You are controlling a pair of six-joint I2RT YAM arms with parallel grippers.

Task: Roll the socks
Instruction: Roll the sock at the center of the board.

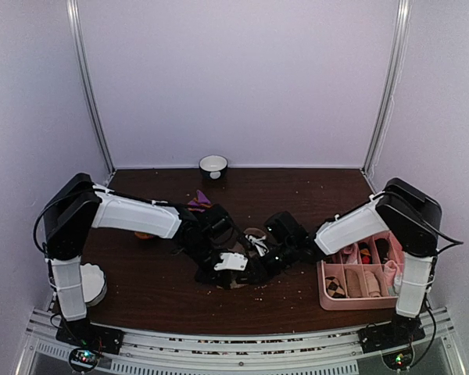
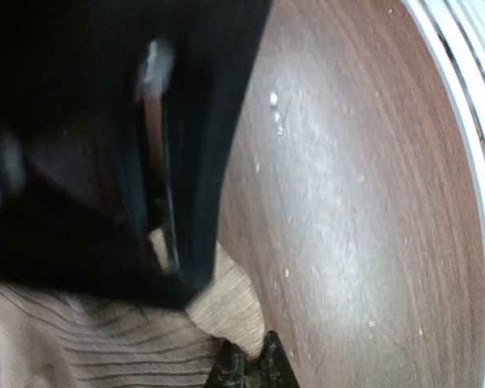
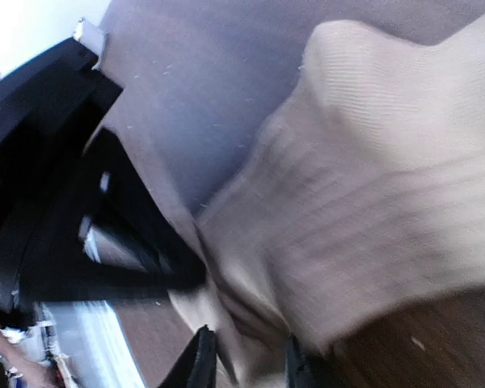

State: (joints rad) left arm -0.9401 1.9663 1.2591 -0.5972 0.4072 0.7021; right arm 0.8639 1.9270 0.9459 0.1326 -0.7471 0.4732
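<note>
The tan sock (image 2: 226, 303) lies bunched on the brown table, mostly hidden under both grippers in the top view. My left gripper (image 2: 246, 368) is shut on a corner of it. The sock's ribbed body (image 3: 372, 202) fills the right wrist view, and my right gripper (image 3: 249, 360) stands open with a fold of the fabric between its fingers. In the top view the left gripper (image 1: 241, 272) and right gripper (image 1: 259, 264) meet tip to tip at the table's middle. The dark red sock (image 1: 198, 201) shows its purple cuff behind the left arm; an orange part shows in front of the arm.
A pink divided tray (image 1: 326, 295) with small rolled socks stands at the right, under the right arm. A white bowl (image 1: 213, 165) sits at the back wall. A white round object (image 1: 94, 283) lies by the left arm's base. Crumbs dot the table.
</note>
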